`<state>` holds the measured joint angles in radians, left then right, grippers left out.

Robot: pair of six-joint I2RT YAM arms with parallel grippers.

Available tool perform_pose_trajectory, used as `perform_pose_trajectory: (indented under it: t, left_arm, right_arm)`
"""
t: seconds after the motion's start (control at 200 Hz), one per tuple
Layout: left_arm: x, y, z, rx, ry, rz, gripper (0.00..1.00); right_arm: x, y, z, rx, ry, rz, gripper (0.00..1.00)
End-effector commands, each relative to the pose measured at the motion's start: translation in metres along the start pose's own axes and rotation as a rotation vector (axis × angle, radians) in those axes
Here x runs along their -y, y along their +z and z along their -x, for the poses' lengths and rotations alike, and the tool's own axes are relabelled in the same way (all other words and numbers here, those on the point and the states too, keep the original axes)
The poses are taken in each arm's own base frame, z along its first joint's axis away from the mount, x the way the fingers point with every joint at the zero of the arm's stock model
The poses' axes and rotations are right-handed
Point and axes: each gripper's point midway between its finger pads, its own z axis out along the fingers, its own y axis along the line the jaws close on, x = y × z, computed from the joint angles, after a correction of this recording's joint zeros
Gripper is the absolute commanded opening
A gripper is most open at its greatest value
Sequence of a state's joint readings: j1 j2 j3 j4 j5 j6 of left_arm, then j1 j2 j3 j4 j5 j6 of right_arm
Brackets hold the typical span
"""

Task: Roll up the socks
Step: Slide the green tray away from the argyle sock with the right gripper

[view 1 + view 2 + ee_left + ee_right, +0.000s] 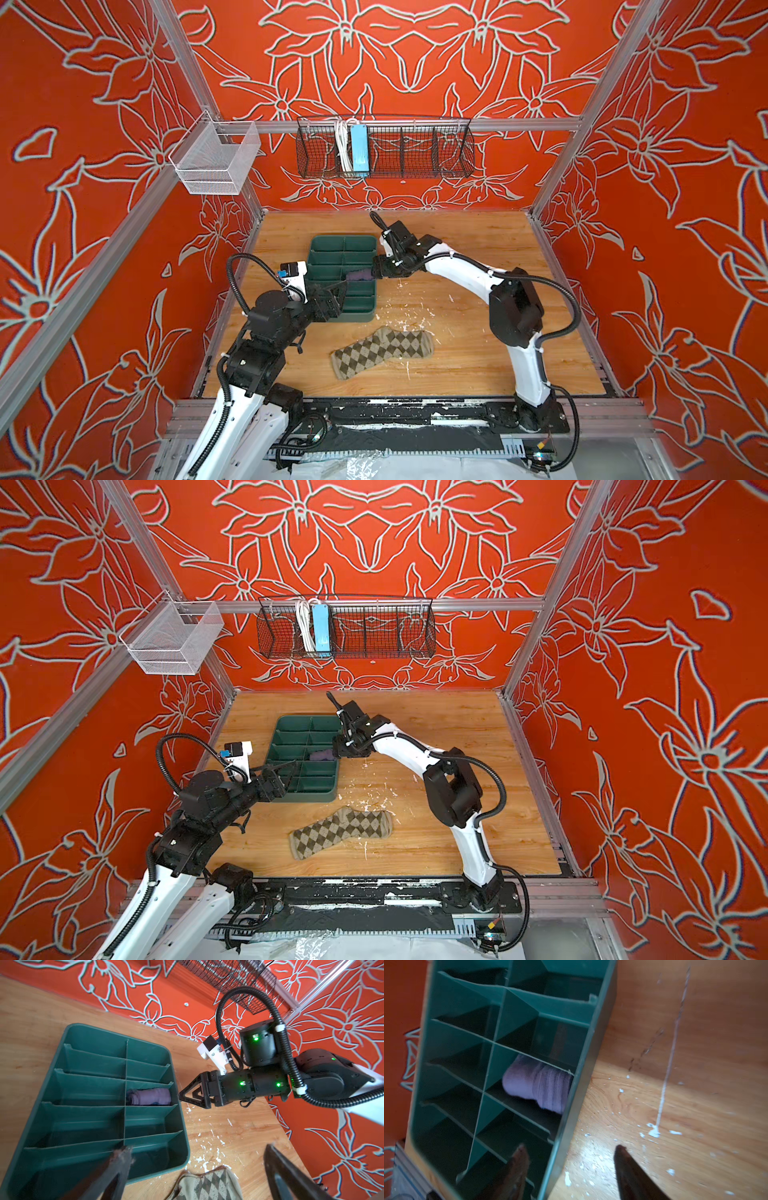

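Purple sock point(148, 1096), rolled, fills the tray's point(97, 1039) middle right compartment, axis crosswise toward the parted, empty right end effector point(569, 1146); left end effector point(197, 1146) gapes; argyle sock point(382, 351) lies flat, left-to-right, on the counter point(478, 365).

purple sock point(149, 1096) | olive-beige argyle sock point(382, 353) | dark green tray point(357, 318)

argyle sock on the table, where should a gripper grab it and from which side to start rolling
The argyle sock lies flat and uncovered on the table, so come straight down from above. It is probably best to pinch the rounded toe end at its right tip in a top view, then roll toward the wide cuff at lower left.
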<state>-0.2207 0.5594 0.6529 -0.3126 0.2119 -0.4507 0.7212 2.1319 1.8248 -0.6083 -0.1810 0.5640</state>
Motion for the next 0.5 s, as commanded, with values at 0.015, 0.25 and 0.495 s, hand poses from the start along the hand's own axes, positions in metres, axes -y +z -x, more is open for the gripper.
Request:
perform_pose_trajectory:
  t: [0.015, 0.25, 0.495]
  left_arm:
    - [-0.002, 0.001, 0.003, -0.003, -0.014, 0.020, 0.97]
    - [-0.002, 0.001, 0.002, -0.003, -0.019, 0.019, 0.97]
    - [-0.001, 0.004, 0.000, -0.016, -0.025, 0.005, 0.97]
  right_arm:
    - [0.009, 0.013, 0.006, 0.008, 0.059, -0.073, 0.56]
    - [0.015, 0.030, 0.016, 0.023, 0.064, -0.118, 0.21]
    - [0.037, 0.020, 0.033, 0.087, 0.090, -0.214, 0.00]
